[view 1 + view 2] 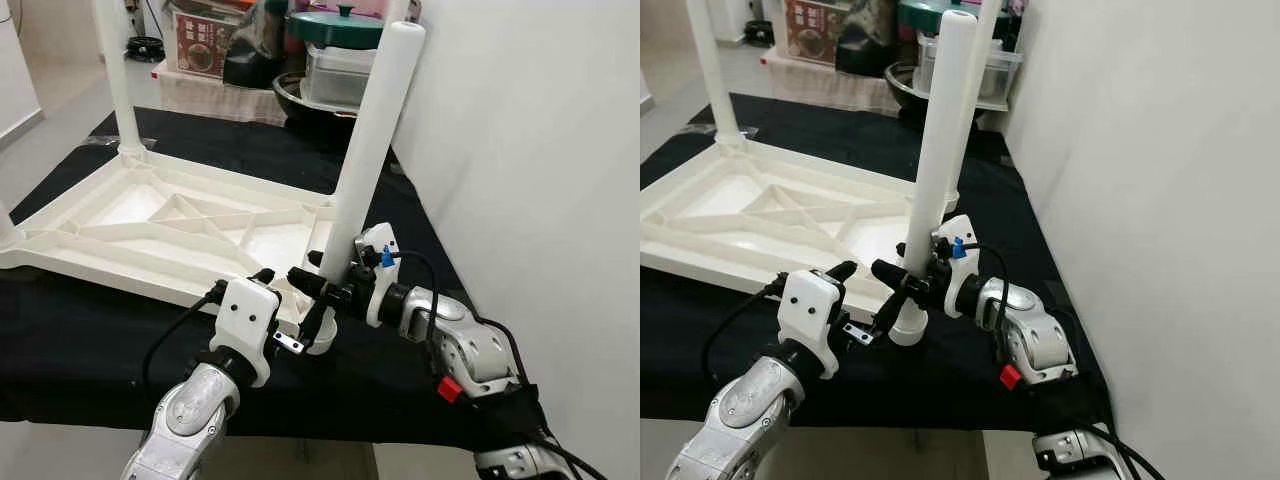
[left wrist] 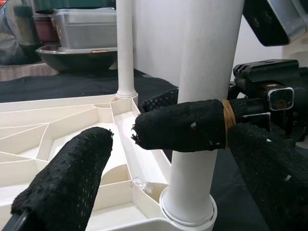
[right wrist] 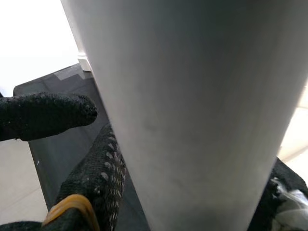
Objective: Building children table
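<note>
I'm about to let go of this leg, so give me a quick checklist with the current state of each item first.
1. Right gripper closed around the near table leg: ok.
2. Leg foot sitting in the corner socket of the upturned tabletop: looks seated, but full depth: cannot tell.
3. Leg upright: ok, it only seems to lean in the head views.
4. Left gripper free of the leg: ok, fingers open beside it, by the tabletop's corner.
5. Far corner leg standing in its socket: ok.
6. Tabletop lying flat on the black cloth: ok.
</note>
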Robot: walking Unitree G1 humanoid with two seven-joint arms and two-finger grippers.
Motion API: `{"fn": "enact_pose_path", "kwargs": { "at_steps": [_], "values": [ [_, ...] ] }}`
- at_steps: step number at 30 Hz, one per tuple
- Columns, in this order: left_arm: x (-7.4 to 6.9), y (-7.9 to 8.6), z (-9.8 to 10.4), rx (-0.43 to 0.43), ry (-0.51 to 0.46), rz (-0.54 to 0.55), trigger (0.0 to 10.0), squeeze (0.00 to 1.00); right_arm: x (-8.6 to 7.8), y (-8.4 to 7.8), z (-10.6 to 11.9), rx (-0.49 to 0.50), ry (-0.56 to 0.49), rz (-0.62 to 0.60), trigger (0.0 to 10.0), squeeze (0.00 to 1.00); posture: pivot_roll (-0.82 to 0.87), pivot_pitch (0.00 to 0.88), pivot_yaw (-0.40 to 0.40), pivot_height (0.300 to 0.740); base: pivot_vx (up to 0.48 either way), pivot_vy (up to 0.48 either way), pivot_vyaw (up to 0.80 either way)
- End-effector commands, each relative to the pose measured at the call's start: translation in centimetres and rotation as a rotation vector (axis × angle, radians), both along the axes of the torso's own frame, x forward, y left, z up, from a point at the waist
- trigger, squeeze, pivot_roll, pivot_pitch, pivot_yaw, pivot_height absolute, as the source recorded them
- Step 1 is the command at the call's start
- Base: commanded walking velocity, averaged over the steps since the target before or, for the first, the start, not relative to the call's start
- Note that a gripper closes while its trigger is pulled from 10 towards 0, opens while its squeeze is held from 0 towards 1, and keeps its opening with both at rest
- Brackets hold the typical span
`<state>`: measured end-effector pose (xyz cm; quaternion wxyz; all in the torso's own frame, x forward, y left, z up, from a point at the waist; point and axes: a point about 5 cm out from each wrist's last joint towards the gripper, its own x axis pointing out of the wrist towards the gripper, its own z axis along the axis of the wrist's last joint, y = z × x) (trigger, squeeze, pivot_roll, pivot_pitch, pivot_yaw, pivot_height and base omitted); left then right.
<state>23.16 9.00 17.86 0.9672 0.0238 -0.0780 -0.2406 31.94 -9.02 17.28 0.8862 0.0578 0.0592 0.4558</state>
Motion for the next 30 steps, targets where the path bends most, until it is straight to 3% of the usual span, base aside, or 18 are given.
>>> {"fn": "enact_pose_path", "kwargs": {
  "at_steps": [1,8,12,13,15,22,25,29,30],
  "values": [
    [0.1,-0.5,-0.3,0.015,0.010,-0.023,10.0,0.00,-1.1,2.5,0.6,0.028,-0.012,0.091,10.0,0.00,0.11,0.000,-0.161,0.740,0.000,0.000,0.00],
    [0.1,-0.7,-0.4,0.014,0.015,-0.034,10.0,0.00,-0.9,2.0,-0.8,-0.038,0.006,0.012,10.0,0.00,0.11,0.000,-0.159,0.740,0.000,0.000,0.00],
    [0.0,-0.6,-0.6,0.015,0.026,-0.040,10.0,0.00,-0.6,-0.5,-2.7,-0.124,0.028,-0.033,10.0,0.00,0.11,0.000,-0.158,0.740,0.000,0.000,0.00],
    [0.0,-0.6,-0.6,0.015,0.026,-0.040,10.0,0.00,-0.6,-0.5,-2.7,-0.124,0.028,-0.033,10.0,0.00,0.11,0.000,-0.158,0.740,0.000,0.000,0.00],
    [-0.6,-0.6,-1.6,0.030,0.069,-0.081,10.0,0.00,-0.6,-2.1,-3.2,-0.123,0.046,-0.032,10.0,0.00,0.11,0.000,-0.156,0.740,0.000,0.000,0.00],
    [-1.0,-0.3,-2.3,0.054,0.089,-0.085,10.0,0.00,-0.5,-3.5,-3.5,-0.109,0.065,-0.064,10.0,0.00,0.11,0.000,-0.154,0.740,0.000,0.000,0.00],
    [-1.4,0.5,-3.3,0.074,0.111,-0.045,10.0,0.00,-0.9,-5.0,-4.1,-0.114,0.081,-0.095,10.0,0.00,0.11,0.000,-0.152,0.740,0.000,0.000,0.00],
    [-1.6,0.7,-3.6,0.079,0.115,-0.036,10.0,0.00,-1.1,-5.3,-4.3,-0.123,0.076,-0.103,10.0,0.00,0.11,0.000,-0.152,0.740,0.000,0.000,0.00],
    [-2.4,1.1,-4.3,0.095,0.151,-0.043,10.0,0.00,-1.1,-6.2,-4.8,-0.141,0.091,-0.150,10.0,0.00,0.11,0.000,-0.154,0.740,0.000,0.000,0.00]
  ]
}}
